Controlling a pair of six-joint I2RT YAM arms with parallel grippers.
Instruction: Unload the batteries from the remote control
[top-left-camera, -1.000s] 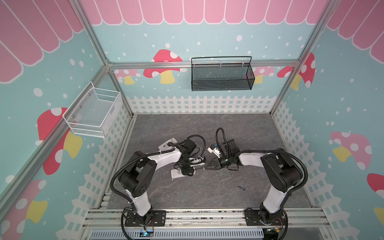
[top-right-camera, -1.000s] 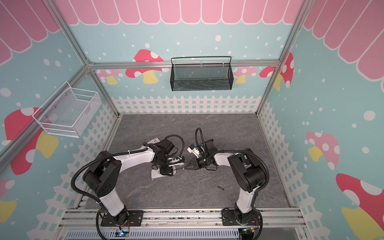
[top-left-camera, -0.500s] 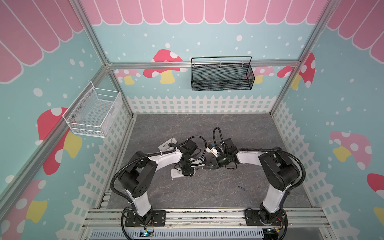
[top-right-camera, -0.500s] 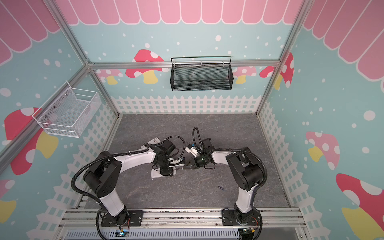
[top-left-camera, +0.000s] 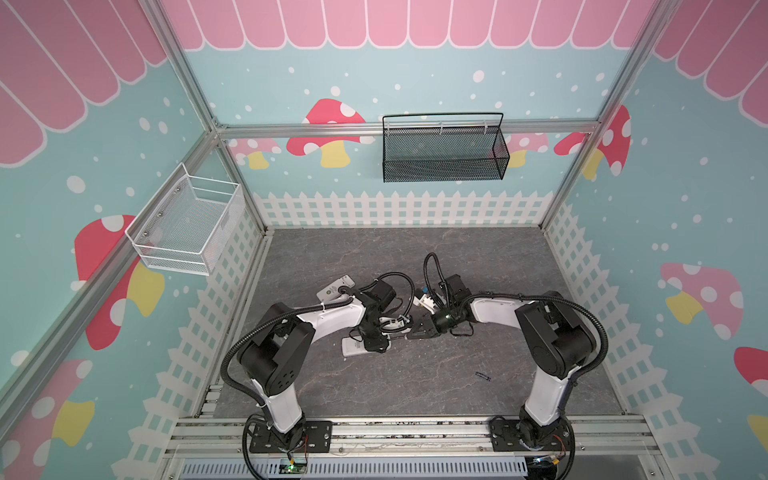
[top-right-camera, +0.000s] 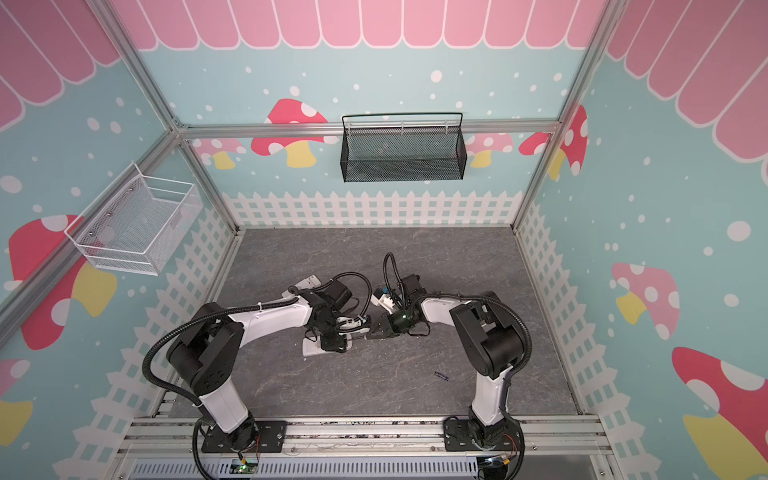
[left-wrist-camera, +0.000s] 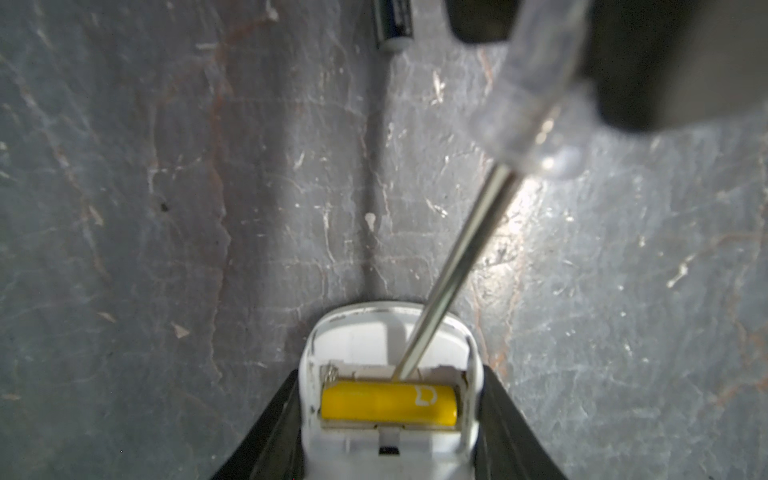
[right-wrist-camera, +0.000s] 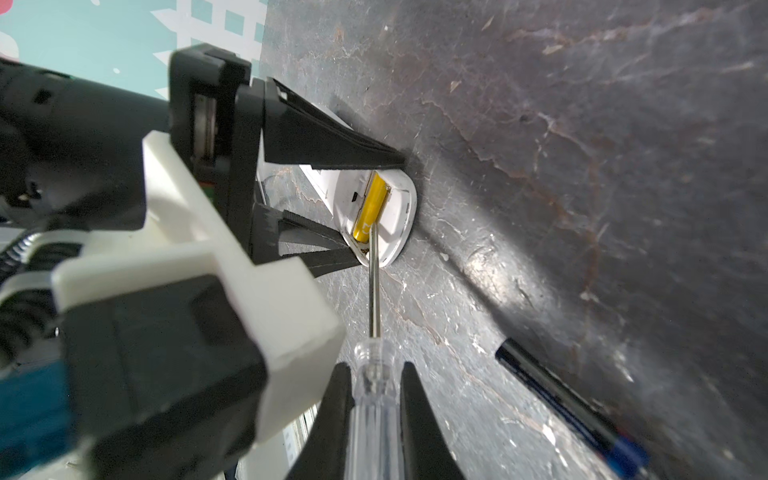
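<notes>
A white remote control (left-wrist-camera: 390, 345) lies on the grey floor with its battery bay open. My left gripper (left-wrist-camera: 392, 374) is shut on its sides. One of the batteries, a yellow one (left-wrist-camera: 388, 401), sits across the bay. My right gripper (right-wrist-camera: 374, 368) is shut on a clear-handled screwdriver (right-wrist-camera: 376, 399). Its metal shaft (left-wrist-camera: 457, 257) slants down and the tip touches the yellow battery's edge (right-wrist-camera: 368, 226). In both top views the grippers meet mid-floor, left (top-left-camera: 376, 338) and right (top-left-camera: 417, 332). A dark battery (top-left-camera: 483, 376) lies loose on the floor to the right.
A second white remote (top-left-camera: 334, 289) lies behind my left arm. A white wire basket (top-left-camera: 187, 224) hangs on the left wall and a black mesh basket (top-left-camera: 444, 153) on the back wall. A dark battery (right-wrist-camera: 569, 407) rests on the floor close beside my right gripper.
My right gripper has shifted a little to the left with the screwdriver, closing in on the remote. The left arm and remote have stayed put.
</notes>
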